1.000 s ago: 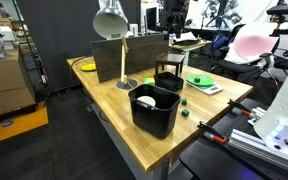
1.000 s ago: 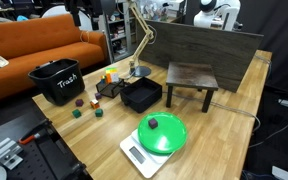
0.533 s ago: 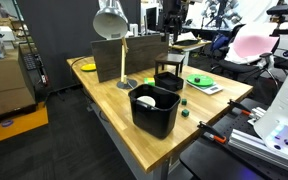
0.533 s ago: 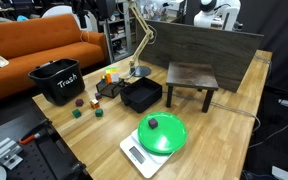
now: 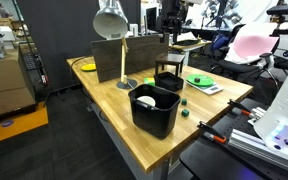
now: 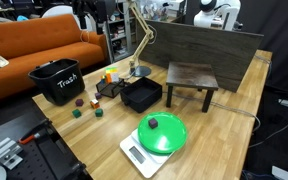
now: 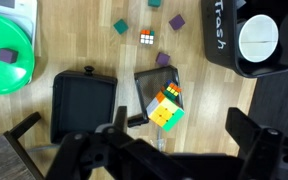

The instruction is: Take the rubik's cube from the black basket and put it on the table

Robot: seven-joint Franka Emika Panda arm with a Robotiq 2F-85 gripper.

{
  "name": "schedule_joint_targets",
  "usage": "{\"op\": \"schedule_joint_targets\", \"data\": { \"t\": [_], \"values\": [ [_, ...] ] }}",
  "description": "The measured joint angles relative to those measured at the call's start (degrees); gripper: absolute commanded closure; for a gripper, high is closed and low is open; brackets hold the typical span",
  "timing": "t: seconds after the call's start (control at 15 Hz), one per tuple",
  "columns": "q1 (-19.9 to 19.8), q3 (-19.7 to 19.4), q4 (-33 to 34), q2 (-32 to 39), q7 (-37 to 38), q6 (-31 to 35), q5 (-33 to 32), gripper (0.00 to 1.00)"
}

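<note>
approach step, i judge: the end effector (image 7: pixel 134 128) hangs high, spread wide and empty, above the rubik's cube (image 7: pixel 165 108), which seems to lie on a dark slab (image 7: pixel 151 85) just right of the black basket (image 7: pixel 84 105); next, lower squarely around it.

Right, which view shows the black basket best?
The wrist view: it looks down into the basket, showing all four walls and bare floor. In an exterior view the basket is small and oblique; in an exterior view the bin partly hides it.
</note>
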Motion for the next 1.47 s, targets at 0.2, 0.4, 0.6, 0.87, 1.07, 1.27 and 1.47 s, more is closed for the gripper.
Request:
{"op": "schedule_joint_targets", "data": {
  "t": [0.2,0.4,0.6,0.87,1.07,1.27,1.47],
  "values": [
    [0.0,0.0,1.4,3.6,2.6,0.0,4.1,0.0],
    [0.1,0.3,4.1,8.2,4.4,-0.1,7.2,0.0],
    [0.1,0.4,4.6,9.1,4.5,-0.1,7.2,0.0],
    [0.1,0.4,4.6,8.8,4.5,-0.1,7.2,0.0],
    [0.1,0.4,4.6,8.8,4.5,-0.1,7.2,0.0],
    [0.1,0.4,4.8,9.3,5.2,0.0,6.9,0.0],
    [0.1,0.6,6.5,12.2,9.0,0.0,5.7,0.0]
  ]
}}
